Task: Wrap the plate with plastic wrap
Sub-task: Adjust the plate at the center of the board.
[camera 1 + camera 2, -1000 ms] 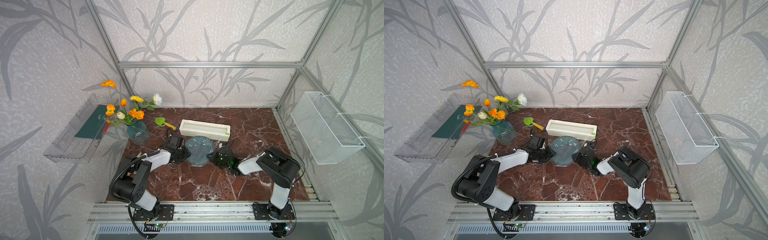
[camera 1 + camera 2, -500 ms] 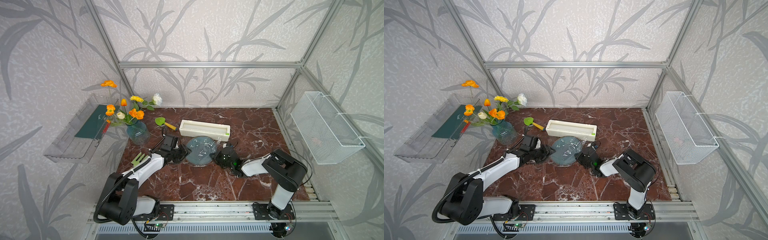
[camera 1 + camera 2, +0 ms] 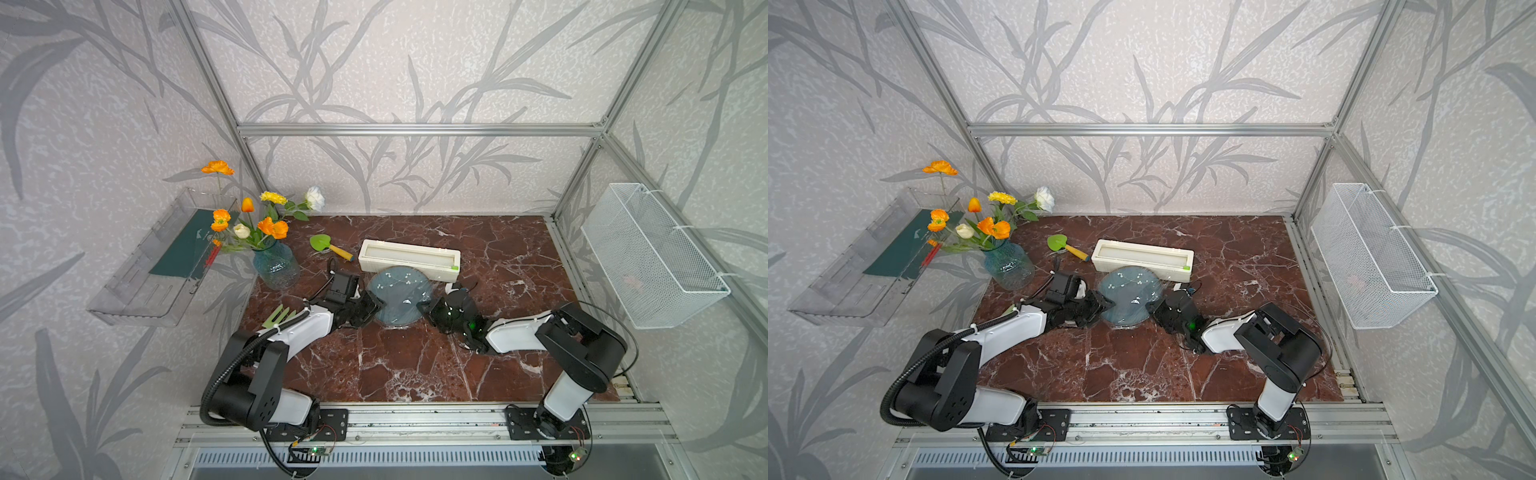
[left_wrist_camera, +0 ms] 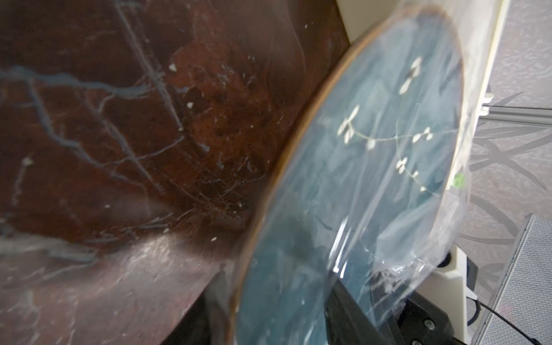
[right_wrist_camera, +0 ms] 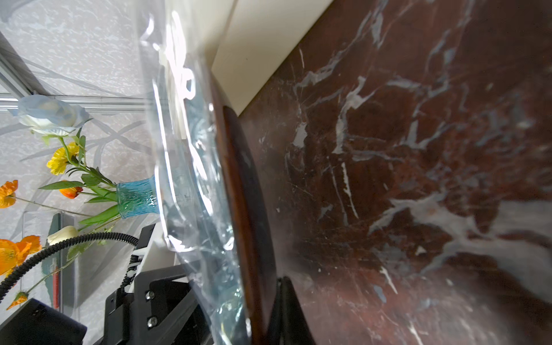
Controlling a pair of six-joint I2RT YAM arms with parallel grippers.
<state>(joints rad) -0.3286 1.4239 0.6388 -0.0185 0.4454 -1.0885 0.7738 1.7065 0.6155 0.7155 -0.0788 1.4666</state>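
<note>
Plate, draped in loose wrap, is held just above the table toward its far edge, just beside the box. It lies between my grippers. My right gripper pinches its right rim through the wrap. My left gripper straddles the left rim, and it is not clamped yet.

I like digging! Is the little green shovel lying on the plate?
No, the green shovel lies on the marble table beside the white box, apart from the plate.

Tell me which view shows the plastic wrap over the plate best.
Left wrist: the plastic wrap lies wrinkled across the plate face, loose past its rim. Right wrist sees it edge-on and bunched. Both top views show only faint glints.
</note>
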